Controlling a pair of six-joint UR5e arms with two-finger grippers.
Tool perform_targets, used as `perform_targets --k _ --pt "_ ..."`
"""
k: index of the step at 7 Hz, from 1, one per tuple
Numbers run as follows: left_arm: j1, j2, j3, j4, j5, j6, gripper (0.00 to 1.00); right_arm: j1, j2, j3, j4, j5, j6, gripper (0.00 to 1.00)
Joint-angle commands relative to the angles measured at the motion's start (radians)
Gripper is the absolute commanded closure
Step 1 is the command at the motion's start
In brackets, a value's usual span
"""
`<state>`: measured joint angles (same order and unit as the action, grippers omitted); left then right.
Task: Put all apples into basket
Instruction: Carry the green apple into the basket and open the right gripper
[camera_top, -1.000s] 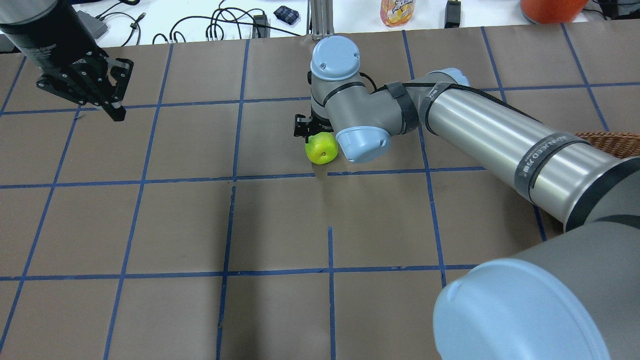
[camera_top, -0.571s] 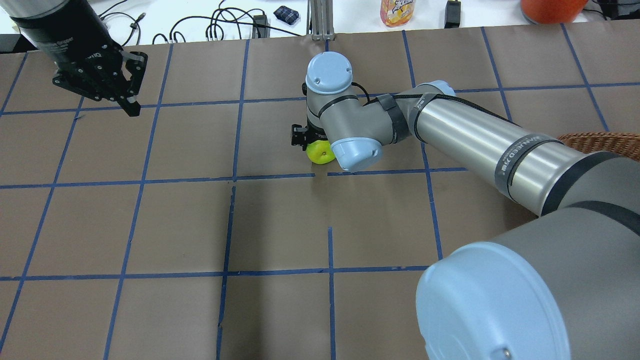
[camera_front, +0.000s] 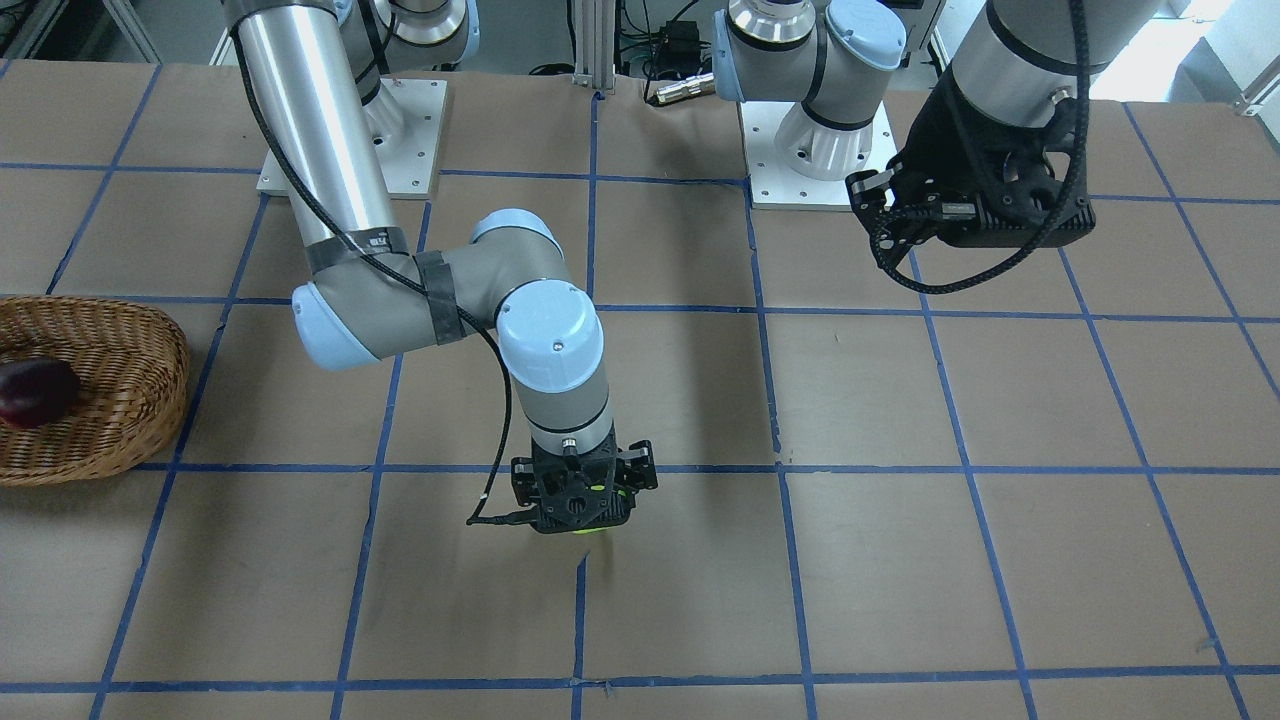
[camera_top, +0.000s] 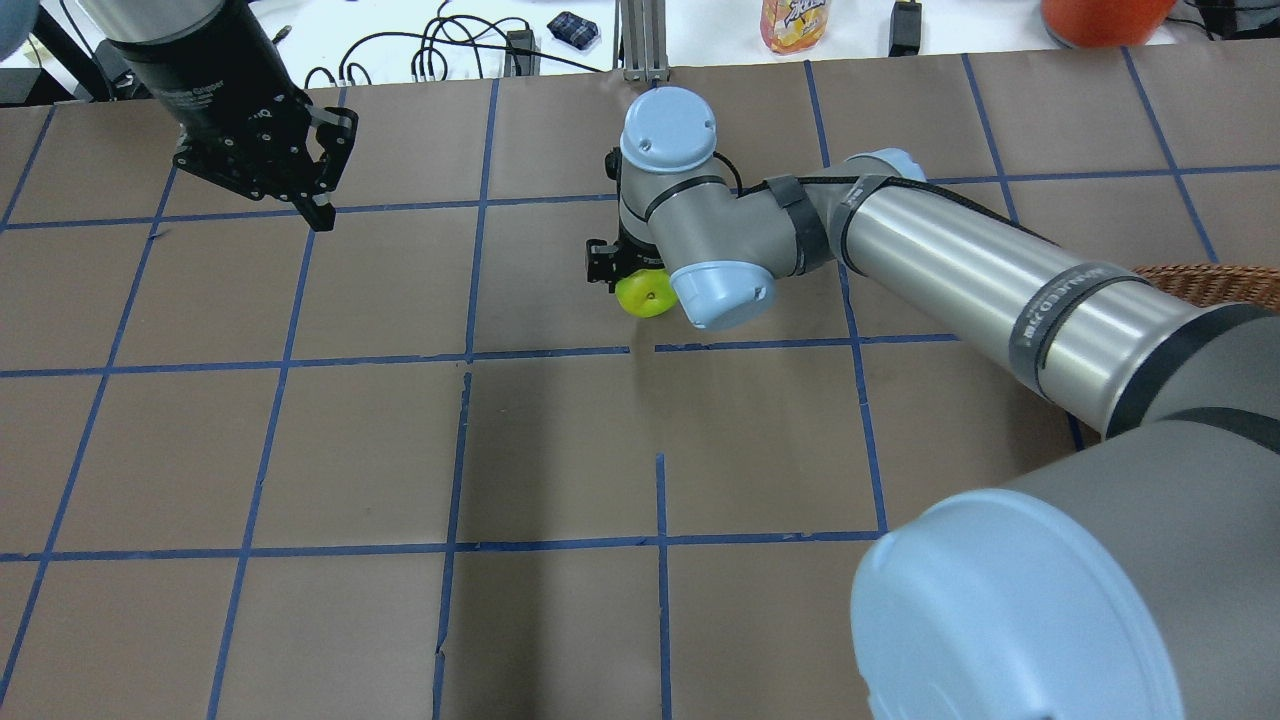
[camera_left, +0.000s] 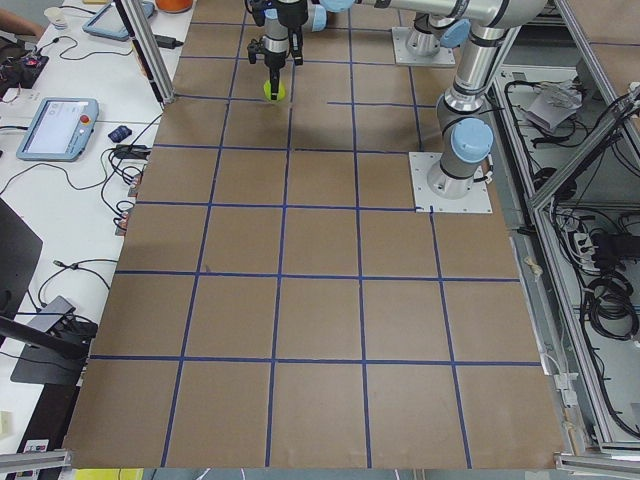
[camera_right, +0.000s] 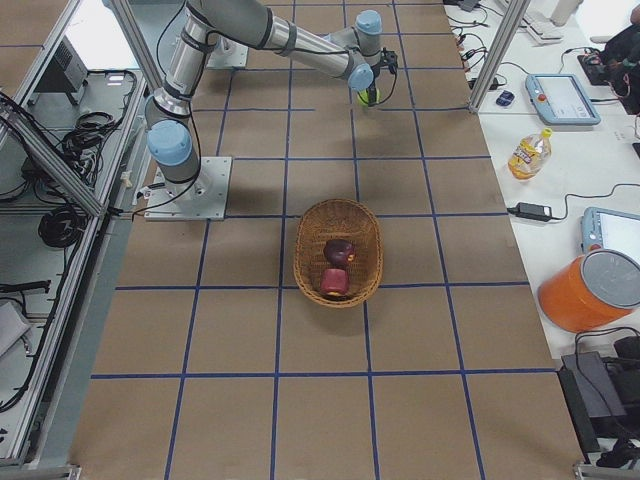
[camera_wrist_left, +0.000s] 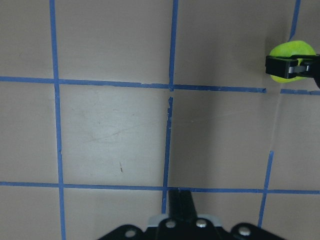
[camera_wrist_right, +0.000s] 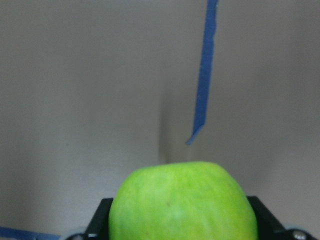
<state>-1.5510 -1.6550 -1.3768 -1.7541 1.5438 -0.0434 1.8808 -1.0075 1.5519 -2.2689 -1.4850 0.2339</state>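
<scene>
My right gripper (camera_top: 632, 278) points down over the middle of the table and is shut on the bright green apple (camera_top: 648, 296), holding it just above the brown paper. The apple fills the bottom of the right wrist view (camera_wrist_right: 182, 205), between the two black fingers. The wicker basket (camera_right: 305, 250) stands near the robot's right side. A dark maroon apple (camera_right: 339, 250) and a red apple (camera_right: 333, 281) lie in it. Of these two, the front-facing view shows only the maroon apple (camera_front: 35, 392). My left gripper (camera_top: 322, 212) hangs shut and empty above the far left of the table.
Beyond the table's far edge are an orange drink bottle (camera_top: 795, 22), cables (camera_top: 450, 50) and an orange bucket (camera_top: 1100, 20). The right arm's long silver link (camera_top: 980, 270) stretches across the table's right half. Blue tape lines grid the brown paper.
My left gripper has moved right in the overhead view, toward the centre. My right gripper has dipped, closed on the green apple and risen slightly.
</scene>
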Motion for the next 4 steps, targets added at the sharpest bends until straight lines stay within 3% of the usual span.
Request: perform_targets --k 1,2,3,4 --pt "-0.009 -0.005 0.001 0.025 -0.001 0.008 1.0 -0.199 -0.165 0.019 0.253 0.046 -0.21 0.43" --pt "-0.009 -0.006 0.004 0.027 -0.007 0.011 1.0 -0.304 -0.209 0.02 0.388 -0.022 -0.344 0.43" --pt "0.003 -0.003 0.007 0.047 -0.013 0.019 0.6 -0.404 -0.215 0.027 0.406 -0.16 -0.446 0.43" --pt "0.003 -0.015 -0.007 0.118 -0.048 0.04 0.01 -0.484 -0.226 0.052 0.405 -0.225 -0.613 0.43"
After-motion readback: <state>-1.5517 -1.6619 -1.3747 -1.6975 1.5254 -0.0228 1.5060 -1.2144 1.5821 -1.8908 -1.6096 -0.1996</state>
